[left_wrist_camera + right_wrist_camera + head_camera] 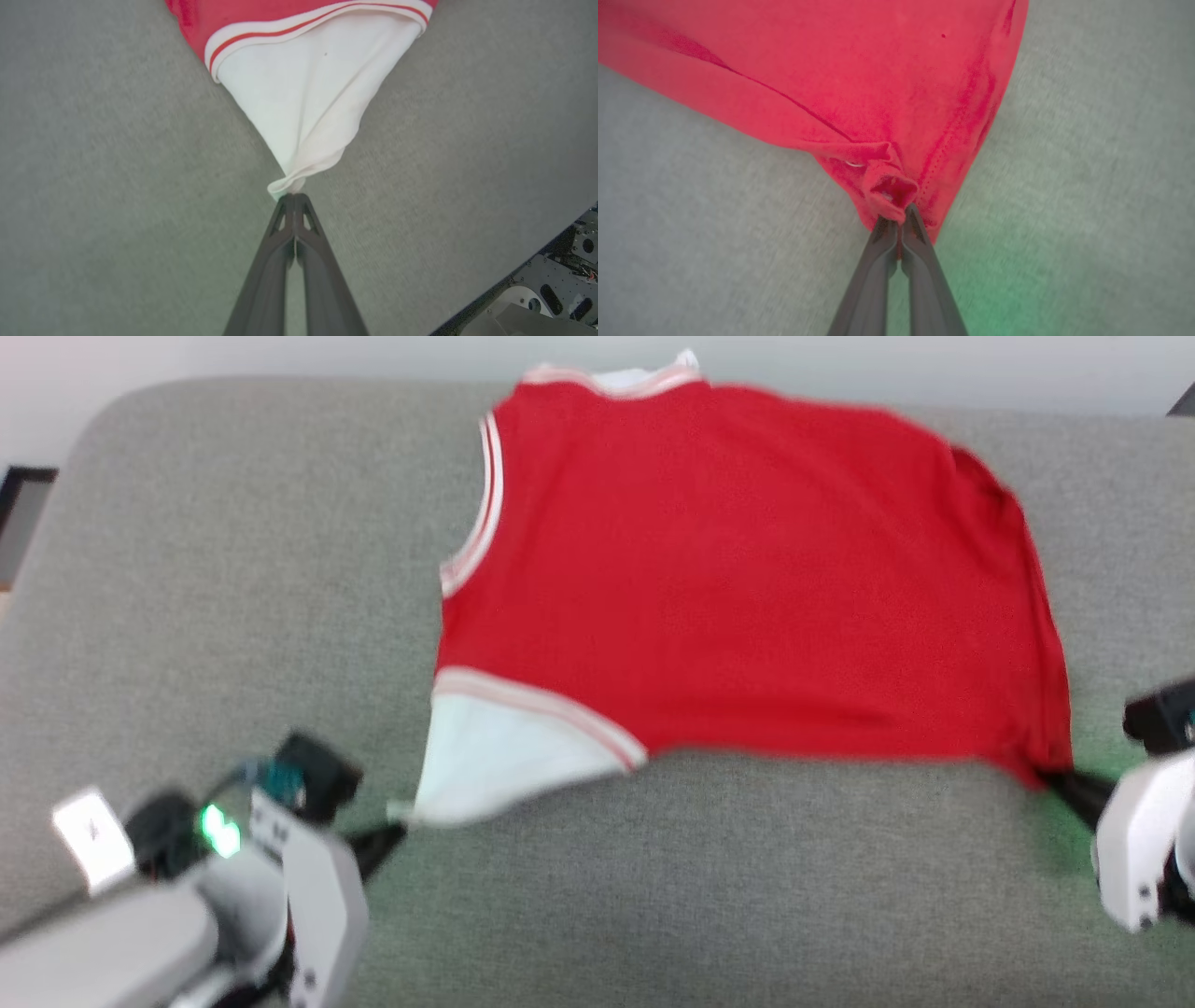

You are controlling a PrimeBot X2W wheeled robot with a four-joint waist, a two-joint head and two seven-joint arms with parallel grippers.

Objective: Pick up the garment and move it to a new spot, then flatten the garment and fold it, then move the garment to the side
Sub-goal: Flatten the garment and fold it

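The garment, a bright red T-shirt with white sleeves, lies spread on the grey padded surface, its collar toward the far left. My left gripper is shut on the tip of the near white sleeve, which stretches taut toward it; the pinch shows at the left gripper in its wrist view. My right gripper is shut on the red hem corner at the near right, bunched fabric sitting between the tips of the right gripper.
The grey surface ends in a rounded corner at the far left, with a pale wall behind. Part of the robot's metal base shows at the lower right of the left wrist view. Bare grey padding lies left of and in front of the shirt.
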